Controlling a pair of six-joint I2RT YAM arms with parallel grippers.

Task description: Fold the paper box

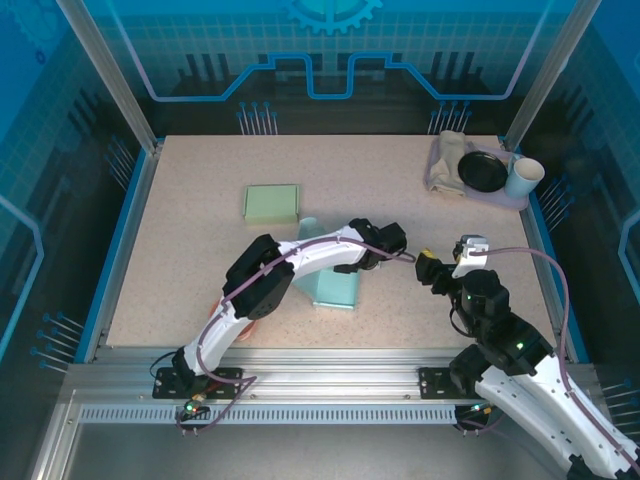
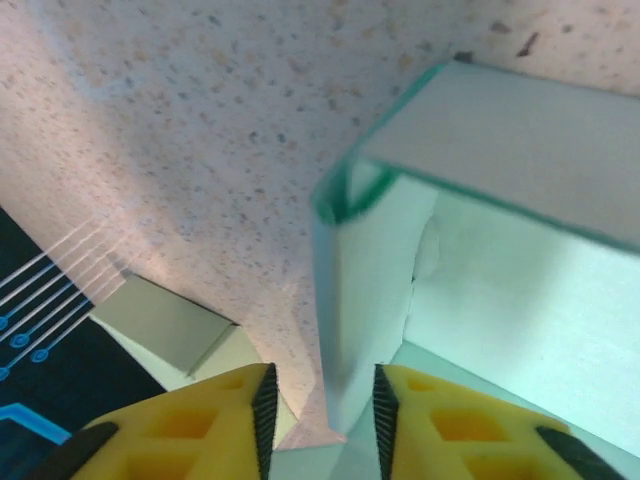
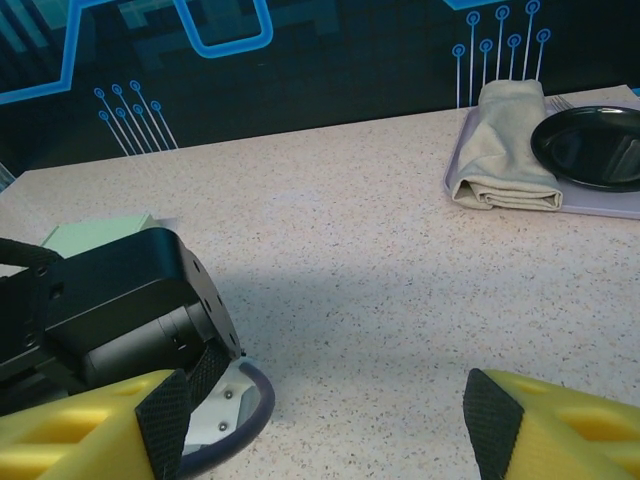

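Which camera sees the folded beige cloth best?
The right wrist view: the folded beige cloth sits large and unblocked, folds clear, beside the black plate. The top external view shows it small, in the far right corner.

Bright even overhead light, soft shadows on the table (image 1: 180,250); left wrist view fairly sharp.
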